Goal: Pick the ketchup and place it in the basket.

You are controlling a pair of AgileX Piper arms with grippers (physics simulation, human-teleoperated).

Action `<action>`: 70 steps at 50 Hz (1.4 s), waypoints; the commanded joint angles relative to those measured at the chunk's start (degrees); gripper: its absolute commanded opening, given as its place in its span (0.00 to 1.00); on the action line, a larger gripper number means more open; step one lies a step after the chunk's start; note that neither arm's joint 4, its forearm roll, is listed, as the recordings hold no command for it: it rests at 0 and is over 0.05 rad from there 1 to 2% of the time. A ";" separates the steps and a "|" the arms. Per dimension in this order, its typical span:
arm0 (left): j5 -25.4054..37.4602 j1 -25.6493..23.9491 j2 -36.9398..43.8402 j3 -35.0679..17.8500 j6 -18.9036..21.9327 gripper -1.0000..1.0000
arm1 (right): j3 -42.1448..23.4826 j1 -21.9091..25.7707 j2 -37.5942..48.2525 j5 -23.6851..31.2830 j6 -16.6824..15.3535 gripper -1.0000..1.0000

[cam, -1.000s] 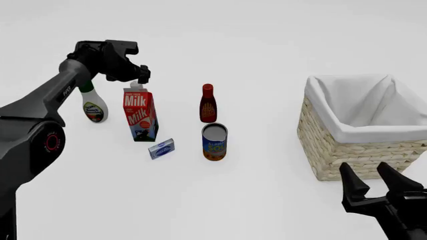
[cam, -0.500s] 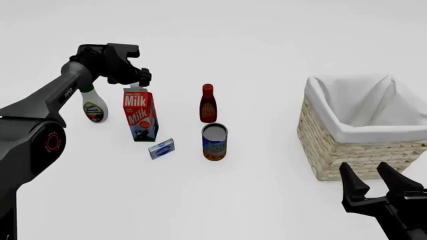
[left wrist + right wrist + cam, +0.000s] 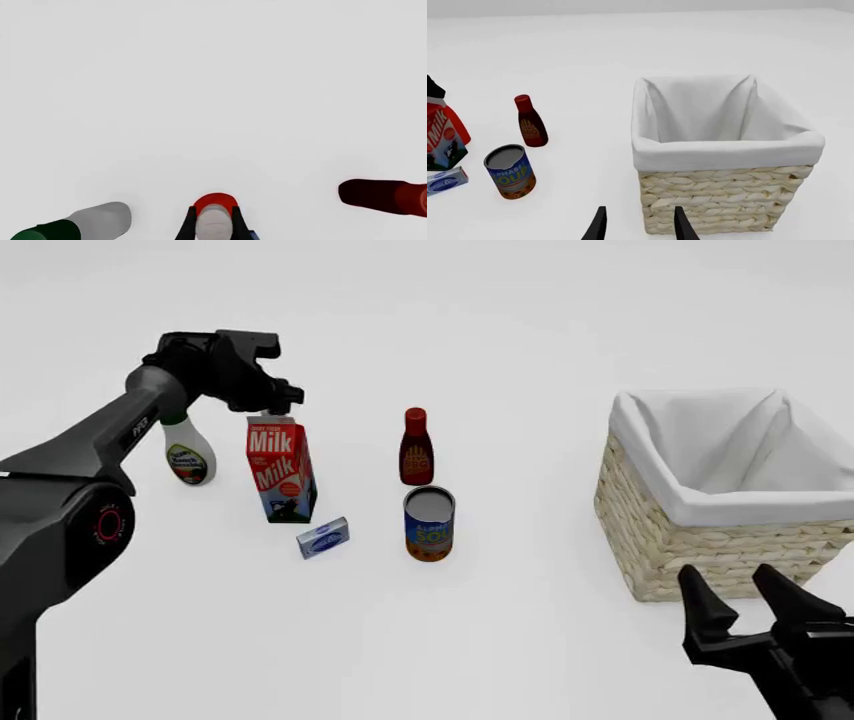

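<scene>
The ketchup [image 3: 215,201] stands behind the milk carton [image 3: 280,475], so the front view hides nearly all of it. The right wrist view shows a strip of its red side [image 3: 462,134]. My left gripper [image 3: 278,402] is down over the carton's far side. In the left wrist view its fingers [image 3: 189,225] press on both sides of the ketchup's white cap, so it is shut on it. The basket [image 3: 694,530], straw-coloured with a white lining, stands at the right and holds nothing [image 3: 720,210]. My right gripper [image 3: 731,577] is open and empty, near the basket's front.
A white bottle with a green cap [image 3: 187,455] stands left of the carton. A dark bottle with a red cap [image 3: 416,448], a soup can [image 3: 430,523] and a small blue-and-white box [image 3: 323,537] stand between the carton and the basket.
My left gripper has come down a little behind the milk carton and now covers the white cap that showed below it before. The right arm has not moved.
</scene>
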 commanded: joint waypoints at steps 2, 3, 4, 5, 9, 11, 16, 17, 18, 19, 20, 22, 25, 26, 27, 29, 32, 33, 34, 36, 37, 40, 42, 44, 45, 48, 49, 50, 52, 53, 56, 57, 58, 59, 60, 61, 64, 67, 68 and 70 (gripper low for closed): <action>-0.21 -0.10 0.34 0.44 0.05 0.00 | 0.00 -0.09 0.06 -0.05 0.18 1.00; -0.09 0.00 0.40 0.30 0.00 0.00 | 0.00 -0.12 -0.11 0.10 0.18 1.00; -0.04 0.03 0.36 0.25 0.07 0.00 | -0.05 -0.10 -0.20 0.25 0.17 1.00; 0.09 0.06 0.24 0.11 0.09 0.00 | -0.05 -0.13 -0.36 0.38 0.19 1.00; 0.40 0.21 0.03 -0.21 0.29 0.00 | -0.05 -0.15 -0.65 0.60 0.18 1.00; 0.83 0.40 -0.15 -0.92 0.50 0.00 | -0.05 -0.18 -0.85 0.74 0.08 1.00; 2.04 0.53 -0.47 -2.83 0.77 0.00 | 0.00 -0.29 -1.30 1.01 0.05 1.00; 2.35 0.62 -0.45 -3.29 0.80 0.00 | -0.05 -0.27 -1.44 1.19 0.02 1.00; 2.73 0.66 -0.37 -3.89 0.72 0.00 | -0.05 -0.29 -1.72 1.41 0.05 1.00; 2.76 0.66 -0.35 -3.95 0.72 0.00 | -0.05 -0.29 -1.75 1.44 0.05 1.00; 3.01 0.63 -0.59 -4.35 0.84 0.00 | 0.00 -0.30 -1.71 1.30 0.01 1.00; 3.09 0.57 -0.74 -4.35 0.84 0.00 | -0.05 -0.37 -2.18 1.74 -0.05 1.00; 3.45 0.57 -1.20 -4.66 1.01 0.00 | -0.05 -0.43 -2.66 2.10 -0.07 1.00; 3.68 0.56 -1.35 -4.89 1.07 0.00 | -0.05 -0.47 -2.88 2.25 -0.14 1.00; 4.02 0.56 -1.41 -5.33 1.10 0.00 | -0.05 -0.47 -3.09 2.40 -0.11 1.00; 4.64 0.48 -1.75 -6.12 1.11 0.00 | -0.04 -0.52 -3.45 2.63 -0.15 1.00; 5.12 0.50 -2.22 -6.49 1.09 0.00 | -0.03 -0.55 -3.78 2.87 -0.17 1.00; 5.10 0.45 -2.49 -6.42 1.17 0.00 | -0.03 -0.57 -4.04 3.06 -0.18 1.00; 5.38 0.56 -2.70 -6.72 1.27 0.00 | -0.04 -0.61 -4.53 3.41 -0.23 1.00; 5.70 0.52 -3.06 -7.14 1.32 0.00 | -0.04 -0.69 -5.02 3.75 -0.28 1.00; 5.86 0.55 -3.30 -7.31 1.40 0.00 | -0.04 -0.72 -5.46 4.07 -0.35 1.00; 6.39 0.06 -4.32 -7.32 1.25 0.00 | -0.04 -0.91 -7.55 5.72 -0.40 1.00; 6.37 -0.09 -4.61 -7.38 1.41 0.00 | -0.04 -0.92 -7.94 6.04 -0.41 1.00; 6.92 -0.02 -4.83 -7.97 1.48 0.00 | -0.04 -1.05 -8.81 6.69 -0.42 1.00; 7.19 -0.18 -5.18 -8.19 1.48 0.00 | -0.05 -1.15 -9.28 7.02 -0.45 1.00; 7.94 -0.23 -5.87 -8.95 1.68 0.00 | -0.04 -1.24 -10.00 7.51 -0.33 1.00; 8.35 -0.23 -5.85 -9.30 1.59 0.00 | -0.04 -1.24 -10.05 7.54 -0.46 1.00; 8.59 -0.35 -6.25 -9.55 1.83 0.00 | -0.04 -1.18 -10.38 7.71 -0.45 1.00; 9.27 -0.50 -6.72 -10.14 2.15 0.00 | -0.04 -1.25 -11.34 8.47 -0.55 1.00; 9.61 -0.50 -6.80 -10.63 2.16 0.00 | -0.03 -1.21 -11.80 8.84 -0.58 1.00; 11.23 -0.93 -7.50 -12.59 2.32 0.00 | -0.04 -1.46 -13.66 10.27 -0.72 1.00; 11.81 -0.99 -7.62 -13.29 2.32 0.00 | -0.04 -1.55 -14.09 10.61 -0.69 1.00; 12.15 -1.11 -7.76 -13.72 2.23 0.00 | -0.03 -1.58 -14.22 10.70 -0.68 1.00; 12.18 -1.11 -7.73 -13.78 2.23 0.00 | -0.03 -1.58 -14.24 10.71 -0.68 1.00; 12.95 -1.43 -8.53 -14.46 2.40 0.00 | -0.03 -1.62 -15.12 11.27 -0.82 1.00; 12.99 -1.43 -8.50 -14.54 2.40 0.00 | -0.03 -1.62 -15.21 11.36 -0.82 1.00; 14.33 -1.54 -8.99 -16.15 2.58 0.00 | -0.03 -1.67 -16.18 12.01 -0.88 1.00; 15.43 -1.53 -10.07 -17.21 2.95 0.00 | -0.03 -1.72 -17.45 13.05 -1.06 1.00; 15.84 -1.68 -10.17 -17.42 2.73 0.00 | -0.03 -1.70 -17.82 13.41 -1.09 1.00; 15.90 -1.81 -10.86 -17.21 2.81 0.00 | -0.03 -1.67 -18.37 13.91 -1.13 1.00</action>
